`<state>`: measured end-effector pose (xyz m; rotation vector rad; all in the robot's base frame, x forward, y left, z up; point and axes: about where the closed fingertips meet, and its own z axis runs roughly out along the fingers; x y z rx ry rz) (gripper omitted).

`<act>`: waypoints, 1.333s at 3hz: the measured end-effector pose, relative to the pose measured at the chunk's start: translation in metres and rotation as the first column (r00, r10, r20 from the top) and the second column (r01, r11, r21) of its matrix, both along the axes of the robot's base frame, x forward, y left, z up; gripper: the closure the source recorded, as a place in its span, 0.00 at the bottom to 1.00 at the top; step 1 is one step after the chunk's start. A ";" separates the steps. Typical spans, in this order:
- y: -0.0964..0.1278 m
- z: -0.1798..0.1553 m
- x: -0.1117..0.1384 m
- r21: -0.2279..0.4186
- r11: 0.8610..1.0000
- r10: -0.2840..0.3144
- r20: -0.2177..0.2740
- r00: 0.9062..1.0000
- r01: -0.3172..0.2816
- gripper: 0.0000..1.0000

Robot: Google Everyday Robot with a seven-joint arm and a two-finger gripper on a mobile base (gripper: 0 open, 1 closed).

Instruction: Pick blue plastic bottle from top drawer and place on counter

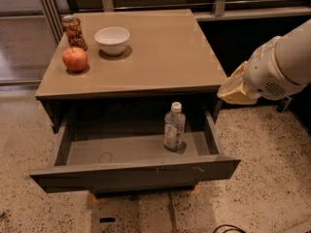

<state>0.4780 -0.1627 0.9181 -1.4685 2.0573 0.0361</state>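
The blue plastic bottle [174, 128], clear with a white cap, stands upright in the right half of the top drawer [136, 173], which is pulled open. The tan counter [165, 52] lies above it. My gripper [231, 90], on the white arm coming in from the right, hangs just off the counter's front right corner, above and to the right of the bottle and apart from it.
On the counter's back left stand a reddish-brown can [74, 31], a red apple [75, 59] and a white bowl [112, 40]. A dark wall and railing run behind the cabinet. Speckled floor surrounds it.
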 end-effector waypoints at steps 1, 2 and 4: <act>-0.007 -0.013 0.005 -0.003 1.000 -0.016 0.012 1.000 0.016 1.00; -0.010 -0.035 0.021 0.027 0.999 -0.026 0.016 1.000 0.026 1.00; 0.008 -0.082 0.046 0.091 0.996 -0.004 -0.027 1.000 0.007 0.51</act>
